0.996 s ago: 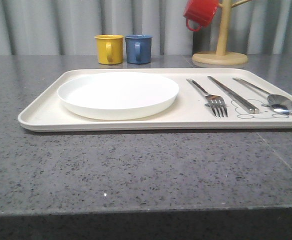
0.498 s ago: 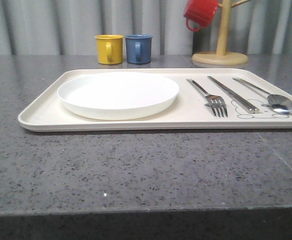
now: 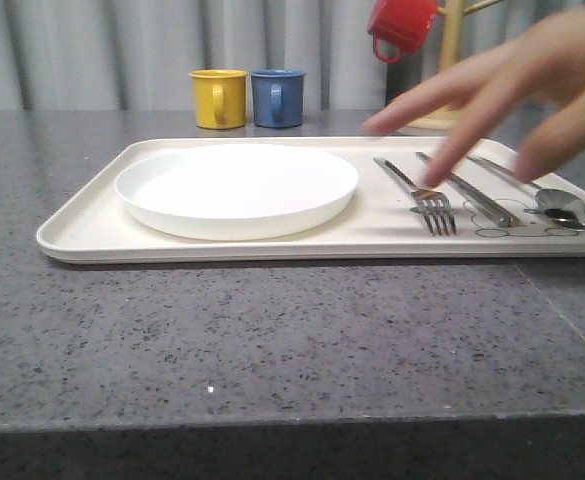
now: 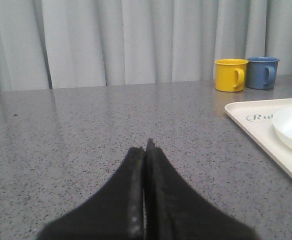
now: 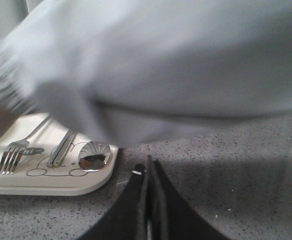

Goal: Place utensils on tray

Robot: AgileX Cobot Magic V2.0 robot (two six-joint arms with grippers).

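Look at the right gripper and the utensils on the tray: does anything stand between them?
Yes. A person's hand reaches in over the fork, knife and spoon on the tray. In the right wrist view, the pale sleeve hangs between the shut right gripper and the cutlery.

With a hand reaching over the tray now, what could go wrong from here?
1. A person's hand hangs blurred just above the fork, knife and spoon; it may knock them out of line or off the tray.
2. The spoon lies close to the tray's corner, so a small push could send it over the low rim.
3. The right gripper, shut, sits beside that corner under a sleeve; any arm motion might hit the person.
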